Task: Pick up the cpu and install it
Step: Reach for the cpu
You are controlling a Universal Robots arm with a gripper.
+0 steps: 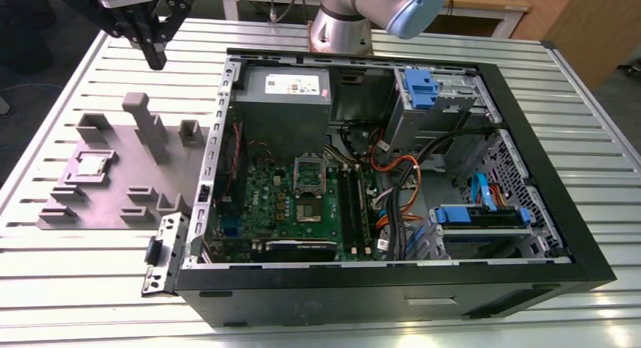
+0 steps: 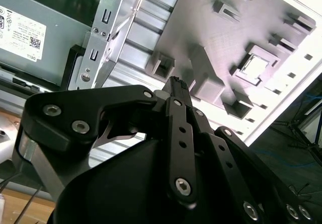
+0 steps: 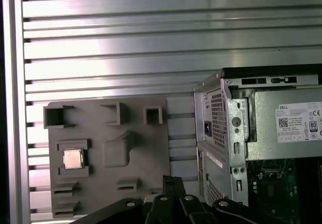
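Observation:
The cpu (image 1: 92, 164) is a small silver square lying flat in a recess of the grey-purple moulded plate (image 1: 110, 202), on the exterior view's left, beside the open computer case (image 1: 541, 213). It also appears in both wrist views, as the cpu (image 3: 73, 158) and the cpu (image 2: 256, 65). My gripper (image 1: 157, 61) hangs high above the table behind the plate, well apart from the cpu. Its black fingers (image 2: 177, 90) are shut together with nothing between them. Inside the case lies the green motherboard (image 1: 266, 202) with its metal-framed socket (image 1: 308, 174).
Upright blocks (image 1: 148, 127) rise from the plate between my gripper and the cpu. The case holds a grey power supply (image 1: 285, 100), blue drive brackets (image 1: 481, 215) and cable bundles (image 1: 401, 183). Ribbed aluminium table (image 1: 70, 288) surrounds everything. The arm's base (image 1: 341, 29) stands behind the case.

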